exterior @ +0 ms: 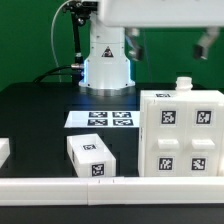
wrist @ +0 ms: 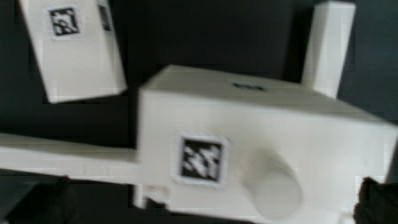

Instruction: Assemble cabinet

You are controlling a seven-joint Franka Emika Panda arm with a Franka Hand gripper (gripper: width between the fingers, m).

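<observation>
The cabinet (exterior: 180,135) is a large white box with square tags on its front, standing at the exterior view's right with a small knob on top. My gripper (exterior: 170,44) hangs a little above it, open and empty, with its two dark fingers (exterior: 207,45) wide apart. The wrist view looks down on the cabinet (wrist: 249,120), which fills the middle and shows two tags and a round bulge. A small white tagged block (exterior: 90,156) lies on the table to the cabinet's left in the exterior view. It also shows in the wrist view (wrist: 80,55), apart from the cabinet.
The marker board (exterior: 100,119) lies flat behind the small block, in front of the robot base (exterior: 107,65). A white rail (exterior: 60,188) runs along the front table edge. Another white part (exterior: 3,151) sits at the exterior view's left edge. White bars (wrist: 329,45) show beside the cabinet.
</observation>
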